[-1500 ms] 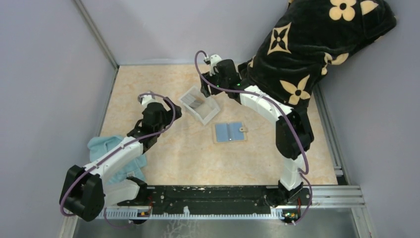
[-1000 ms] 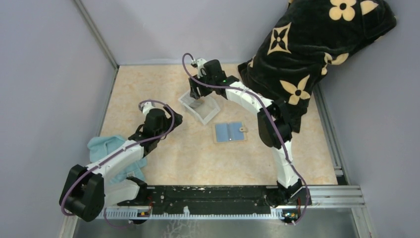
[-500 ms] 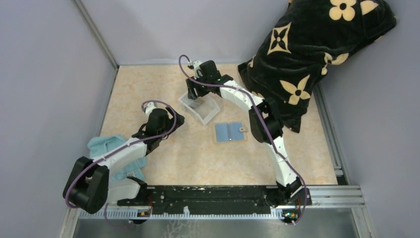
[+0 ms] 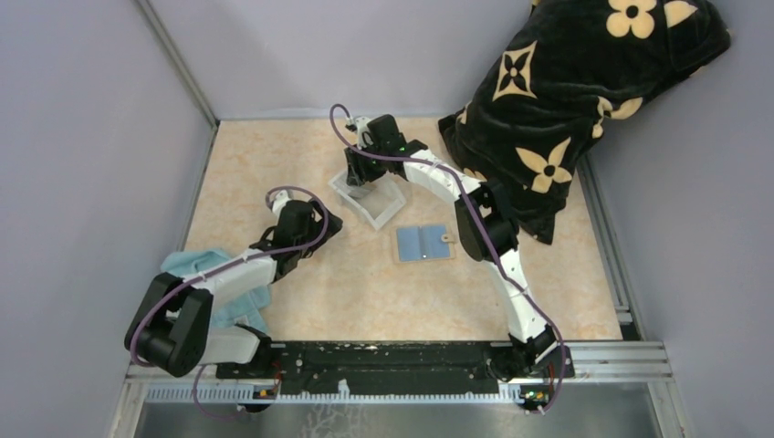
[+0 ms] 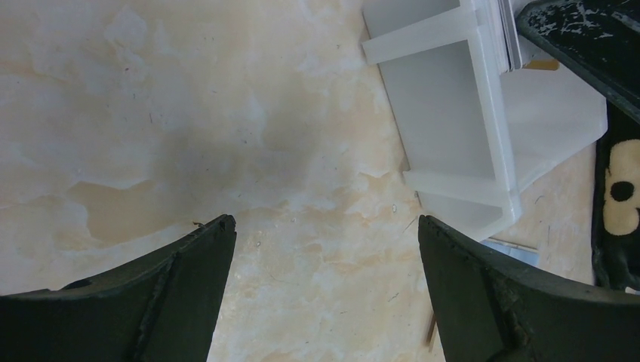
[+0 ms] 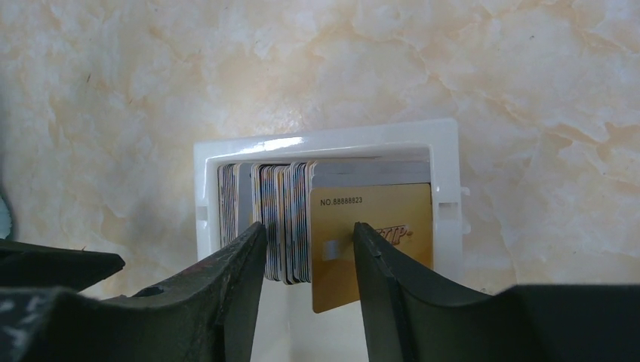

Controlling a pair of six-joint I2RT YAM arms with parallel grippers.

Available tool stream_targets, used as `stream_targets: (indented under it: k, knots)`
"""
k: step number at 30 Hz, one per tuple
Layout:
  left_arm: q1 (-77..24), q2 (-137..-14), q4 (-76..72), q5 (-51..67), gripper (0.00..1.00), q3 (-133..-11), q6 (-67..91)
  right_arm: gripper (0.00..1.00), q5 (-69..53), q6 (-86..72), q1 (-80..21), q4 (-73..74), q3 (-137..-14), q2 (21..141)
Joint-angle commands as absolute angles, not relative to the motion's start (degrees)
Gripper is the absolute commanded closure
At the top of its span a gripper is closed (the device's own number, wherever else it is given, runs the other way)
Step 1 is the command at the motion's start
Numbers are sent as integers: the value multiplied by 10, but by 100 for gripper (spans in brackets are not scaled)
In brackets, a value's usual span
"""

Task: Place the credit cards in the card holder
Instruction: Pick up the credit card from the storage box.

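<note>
The credit cards stand on edge as a stack in a clear white tray, with a tan-gold card leaning at the front. My right gripper is partly open and closing, and its jaws reach down into the tray on either side of several cards and the gold card's edge. From the top view it hangs over the tray. The card holder lies open on the table, blue-grey lining up, to the near right of the tray. My left gripper is open and empty, low over bare table left of the tray.
A light blue cloth lies under the left arm at the left. A black blanket with tan flowers fills the back right corner. Grey walls enclose the table on the left, back and right.
My right gripper has swung left from behind the tray and come down into it over the cards. My left gripper has shifted slightly nearer and right.
</note>
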State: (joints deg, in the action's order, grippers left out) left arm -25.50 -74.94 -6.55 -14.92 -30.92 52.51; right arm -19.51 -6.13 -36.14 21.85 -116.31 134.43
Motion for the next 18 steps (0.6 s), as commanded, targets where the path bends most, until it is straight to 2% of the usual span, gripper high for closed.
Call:
stream_targets:
  k: [1, 7, 18]
  knots:
    - [-252, -765, -89, -139, 4, -310, 536, 56, -228, -75, -359, 192, -1166, 1345]
    - [-252, -797, -94, -139, 4, -327, 544, 64, -250, -109, -360, 161, -1139, 1319]
    - [-249, -843, -76, -142, 4, -372, 542, 72, -249, -125, -377, 159, -1133, 1283]
